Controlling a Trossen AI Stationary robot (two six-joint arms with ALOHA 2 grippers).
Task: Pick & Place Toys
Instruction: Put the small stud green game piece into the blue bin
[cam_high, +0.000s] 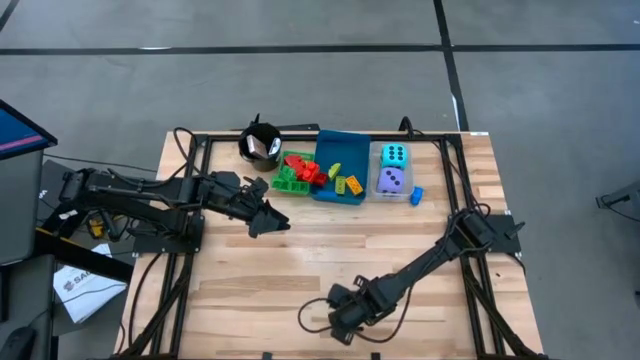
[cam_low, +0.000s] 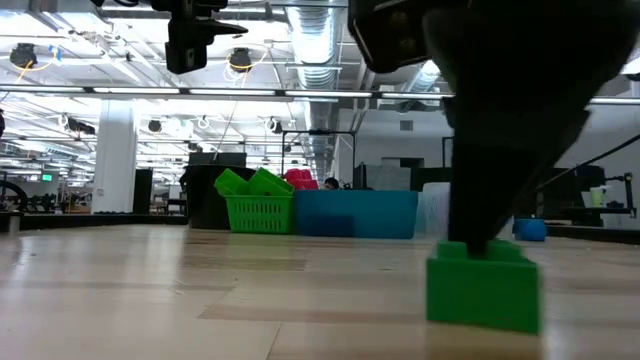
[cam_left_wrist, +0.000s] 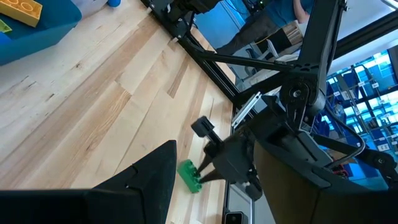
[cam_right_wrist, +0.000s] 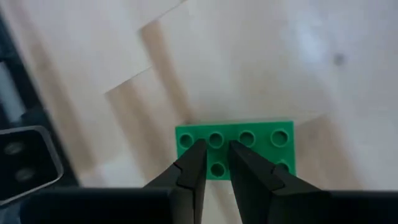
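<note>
Right claw (cam_right_wrist: 214, 163) is down at the near edge of the worktop (cam_high: 300, 260), its two fingers drawn close together over the studs of a green brick (cam_right_wrist: 236, 149) that they hold low over the wood. The wrist view shows the fingertips pinching at the studs in the brick's middle, and the low view shows the claw standing right on top of the brick, so I take it as clenched on the green brick, and the brick has just left the wood. This looks like the carrying step: the grip is made and the brick is already on the move.

That move calls for a further rise and a carry across the bare middle of the worktop to the trays at the far edge. A pinch on studs alone may be shallow, so the brick could tip or slip as it moves.

Left claw (cam_high: 275, 222) hangs above the wood just in front of the trays, its fingers apart and holding nothing. It sits close to the carry path and may need to give way.

At the far edge stand a black cup (cam_high: 261, 143), a green tray (cam_high: 290, 180) heaped with red and green bricks, a blue tray (cam_high: 342, 145) with a few more bricks, and a clear tray with a cyan die (cam_high: 393, 154) and a purple die (cam_high: 392, 180). A small blue brick (cam_high: 416, 195) lies loose beside that tray.
</note>
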